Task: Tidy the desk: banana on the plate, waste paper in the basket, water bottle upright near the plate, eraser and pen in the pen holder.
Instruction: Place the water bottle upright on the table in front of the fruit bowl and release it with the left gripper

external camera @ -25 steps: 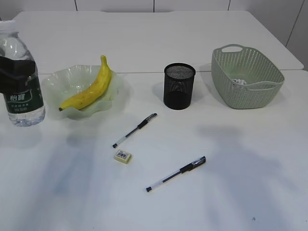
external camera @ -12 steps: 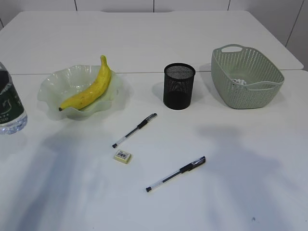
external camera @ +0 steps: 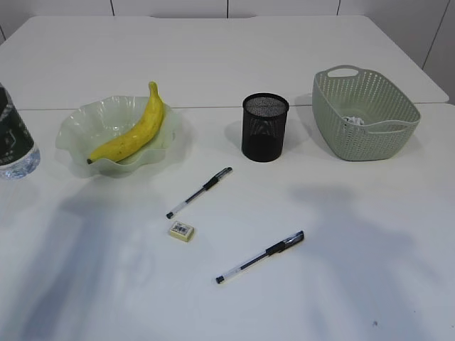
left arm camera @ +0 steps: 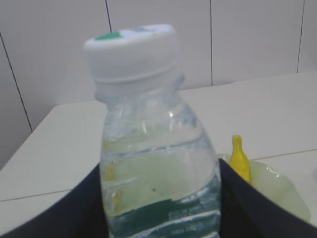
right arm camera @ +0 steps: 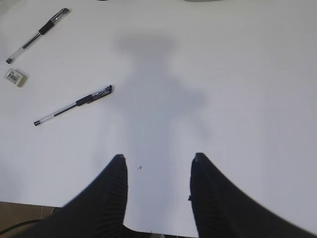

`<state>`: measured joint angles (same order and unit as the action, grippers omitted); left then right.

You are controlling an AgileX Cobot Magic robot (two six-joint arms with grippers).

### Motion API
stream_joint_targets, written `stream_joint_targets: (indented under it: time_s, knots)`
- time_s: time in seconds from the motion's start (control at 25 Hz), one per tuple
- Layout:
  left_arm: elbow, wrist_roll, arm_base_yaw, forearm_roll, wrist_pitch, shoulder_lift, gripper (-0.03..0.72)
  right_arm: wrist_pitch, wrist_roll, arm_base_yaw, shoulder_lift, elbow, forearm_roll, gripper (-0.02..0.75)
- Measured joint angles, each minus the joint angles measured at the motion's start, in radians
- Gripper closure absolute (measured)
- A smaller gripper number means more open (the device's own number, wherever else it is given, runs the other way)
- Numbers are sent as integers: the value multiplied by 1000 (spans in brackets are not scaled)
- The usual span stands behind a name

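The water bottle point(left arm camera: 153, 148) stands upright between my left gripper's point(left arm camera: 158, 166) dark fingers point(left arm camera: 64, 208), which are shut on its body. In the exterior view only part of the bottle point(external camera: 13, 142) shows, at the far left edge beside the plate point(external camera: 78, 121). The banana point(external camera: 131, 135) lies on that plate. Two pens point(external camera: 200, 192) point(external camera: 261, 256) and the eraser point(external camera: 181, 231) lie on the table in front of the black mesh pen holder point(external camera: 264, 128). Waste paper point(external camera: 353, 121) sits in the green basket point(external camera: 366, 114). My right gripper point(right arm camera: 157, 158) hovers open over bare table near the front edge.
The right wrist view shows the nearer pen point(right arm camera: 74, 104), the farther pen point(right arm camera: 38, 34) and the eraser point(right arm camera: 15, 77) up to the left of the jaws. The table's front edge point(right arm camera: 148, 229) runs just below them.
The water bottle has moved left in the left gripper's hold, from standing fully in view beside the plate to mostly past the exterior view's left edge. Nothing else has shifted.
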<state>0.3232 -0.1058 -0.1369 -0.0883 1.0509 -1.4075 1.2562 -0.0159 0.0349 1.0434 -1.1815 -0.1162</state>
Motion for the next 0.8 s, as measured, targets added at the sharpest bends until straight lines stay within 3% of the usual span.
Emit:
stream_joint_targets:
  time_s: [0.32, 0.8]
  knots:
    - [0, -2, 0, 3, 29, -210, 305, 0, -4, 0, 0, 0, 0, 423]
    - [0, -2, 0, -4, 34, -304, 305, -23, -7, 0, 0, 0, 0, 423]
